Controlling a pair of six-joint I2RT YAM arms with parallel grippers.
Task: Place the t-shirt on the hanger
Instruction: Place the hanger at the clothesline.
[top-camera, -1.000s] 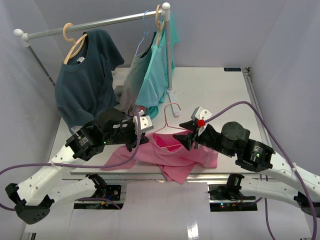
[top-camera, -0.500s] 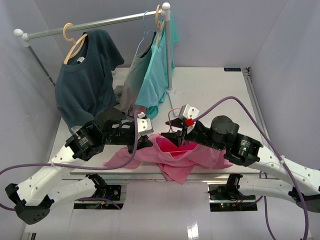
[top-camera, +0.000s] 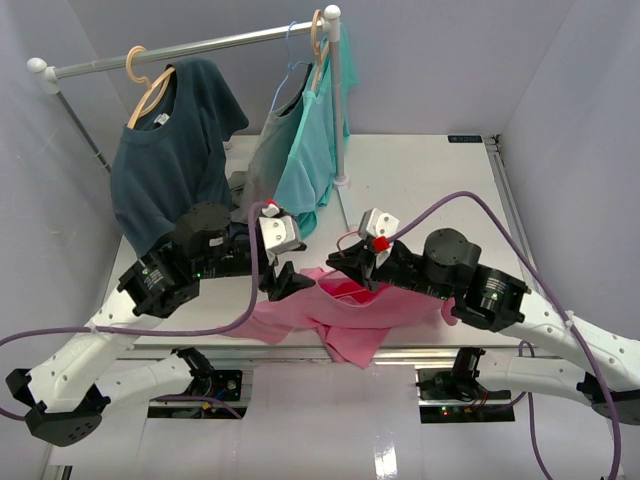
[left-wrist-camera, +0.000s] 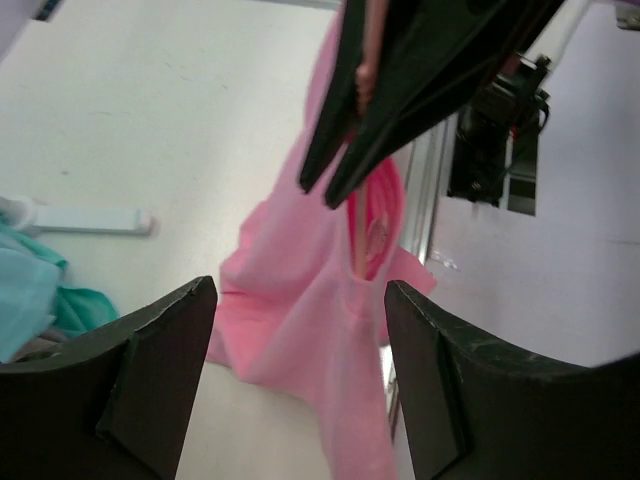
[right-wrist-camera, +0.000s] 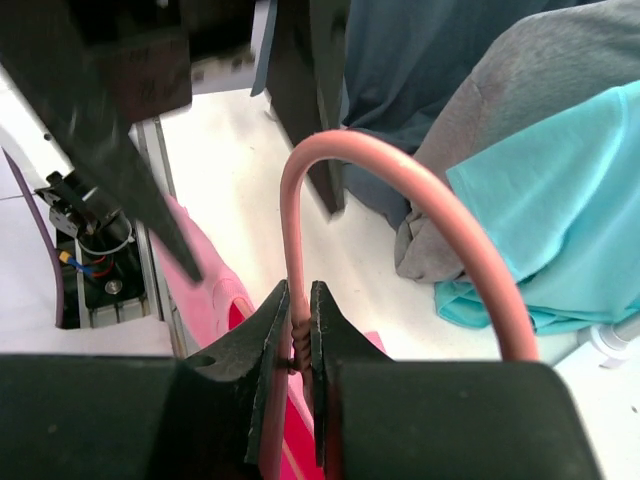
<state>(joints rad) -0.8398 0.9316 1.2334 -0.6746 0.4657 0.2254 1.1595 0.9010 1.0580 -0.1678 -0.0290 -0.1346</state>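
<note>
The pink t-shirt (top-camera: 345, 325) is a soft, rumpled heap at the near edge of the white table (top-camera: 430, 190), lying between the two arms with one flap drooping over the front edge. The fabric is solid bright pink and matte, creased all over. Near the middle it bunches around an opening that shows a deeper pink inside.

The hanger (right-wrist-camera: 400, 185) is thin, smooth pink wire with a rounded hook arching up and over, and a twisted neck just below the hook. The right gripper (right-wrist-camera: 298, 300) is clamped tight on that twisted neck, its black fingers (right-wrist-camera: 255, 360) pinching the wire from both sides and holding the hanger upright above the shirt. In the left wrist view the wire drops from those fingers toward the shirt's opening. Whether the frame sits inside it cannot be made out.

The left gripper (left-wrist-camera: 300, 290) hangs just beside the right one above the shirt. Its blocky black fingers (left-wrist-camera: 150, 350) are spread wide apart, and none of the cloth is between them.

Behind, a metal rail (top-camera: 190, 48) carries a dark navy-teal shirt (top-camera: 170, 165) on a thick tan wooden hanger (top-camera: 148, 85). Farther right, a grey garment (top-camera: 265, 165) and a turquoise shirt (top-camera: 312, 150) hang side by side. Purple cables (top-camera: 480, 210) loop over both arms.
</note>
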